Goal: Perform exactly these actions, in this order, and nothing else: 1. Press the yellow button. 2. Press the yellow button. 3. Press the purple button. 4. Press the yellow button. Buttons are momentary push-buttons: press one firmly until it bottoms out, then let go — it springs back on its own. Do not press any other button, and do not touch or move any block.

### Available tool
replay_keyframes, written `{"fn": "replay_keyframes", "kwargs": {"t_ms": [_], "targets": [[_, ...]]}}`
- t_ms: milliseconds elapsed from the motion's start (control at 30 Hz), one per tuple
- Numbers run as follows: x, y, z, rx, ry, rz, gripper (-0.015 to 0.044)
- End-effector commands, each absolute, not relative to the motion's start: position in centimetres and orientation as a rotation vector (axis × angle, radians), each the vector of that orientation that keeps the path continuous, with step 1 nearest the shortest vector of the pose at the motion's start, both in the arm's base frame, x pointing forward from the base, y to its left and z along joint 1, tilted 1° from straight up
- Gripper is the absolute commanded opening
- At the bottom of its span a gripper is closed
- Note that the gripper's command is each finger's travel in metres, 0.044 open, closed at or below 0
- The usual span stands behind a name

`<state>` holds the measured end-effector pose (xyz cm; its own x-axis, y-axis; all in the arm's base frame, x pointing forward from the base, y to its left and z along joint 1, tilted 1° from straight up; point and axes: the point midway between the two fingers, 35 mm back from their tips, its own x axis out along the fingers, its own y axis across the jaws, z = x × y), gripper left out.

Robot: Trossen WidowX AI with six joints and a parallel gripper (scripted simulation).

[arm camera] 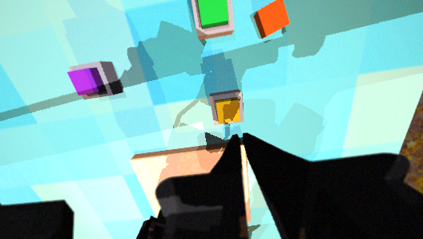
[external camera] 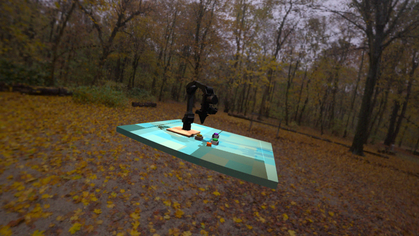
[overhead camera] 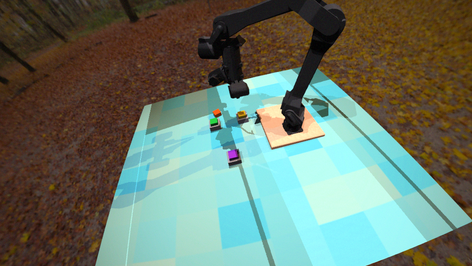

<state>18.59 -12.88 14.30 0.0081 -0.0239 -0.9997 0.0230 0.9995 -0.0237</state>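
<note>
The yellow button sits in its grey housing near the wooden base board, its cap raised. The purple button stands apart, nearer the front in the top view and at the left in the wrist view, its cap raised. My gripper is shut and empty. It hangs well above the table, touching no button; its tips show just below the yellow button in the wrist view. In the top view the fingertips are hidden behind the gripper's body.
A green button stands beyond the yellow one, with an orange block close beside it. The wooden board under the arm's base lies near the yellow button. Shadows cross the table.
</note>
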Motion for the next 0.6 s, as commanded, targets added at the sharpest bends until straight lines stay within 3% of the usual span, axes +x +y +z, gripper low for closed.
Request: {"fn": "replay_keyframes", "kwargs": {"t_ms": [0,200,567], "targets": [[18.6,-12.5,14.5,0.004,1.579,-0.035,0.0020],[21.8,-8.5,14.3,-0.005,1.580,-0.047,0.0020],[26.0,4.4,14.4,0.015,1.571,-0.023,0.0020]]}}
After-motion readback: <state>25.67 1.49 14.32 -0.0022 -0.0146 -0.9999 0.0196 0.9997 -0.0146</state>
